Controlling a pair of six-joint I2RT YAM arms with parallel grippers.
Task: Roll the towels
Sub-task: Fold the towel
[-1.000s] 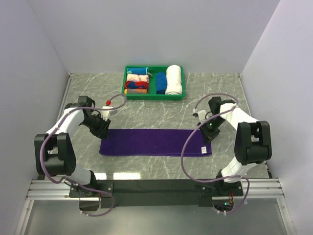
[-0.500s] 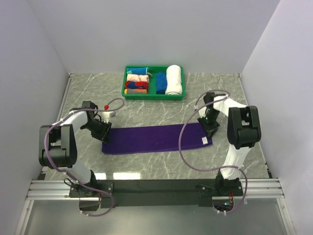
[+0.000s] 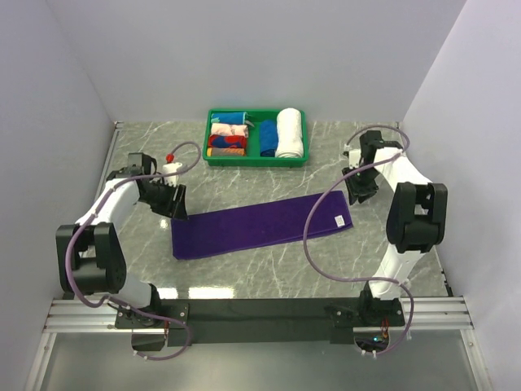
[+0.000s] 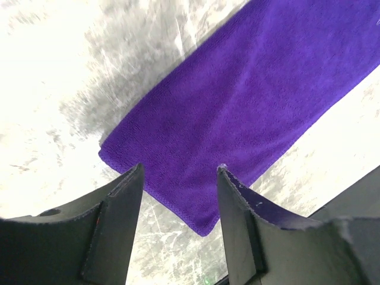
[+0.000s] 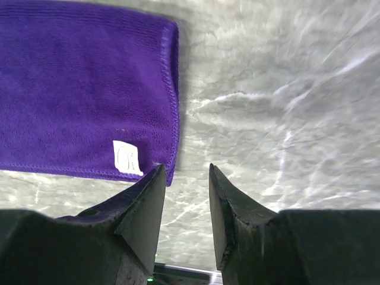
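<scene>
The purple towel (image 3: 260, 226) lies flat and unrolled on the marble table as a long strip, its right end slanted toward the back. My left gripper (image 3: 177, 205) hovers just above the towel's left end and is open. In the left wrist view the towel's (image 4: 249, 101) corner shows under the left gripper (image 4: 180, 168), with nothing between the fingers. My right gripper (image 3: 356, 194) is open just past the towel's right end. In the right wrist view the towel (image 5: 83, 89) and its white label (image 5: 126, 158) lie left of the empty right gripper (image 5: 185, 167).
A green tray (image 3: 256, 161) stands at the back centre, holding a white rolled towel (image 3: 289, 132), a blue roll (image 3: 267, 137) and several colourful rolls (image 3: 228, 134). Grey walls close in on the left, the right and the back.
Both grippers have opened and let go of the towel's ends, then drawn back from them. The towel's right end has been pulled toward the back, so the strip now lies slanted.
</scene>
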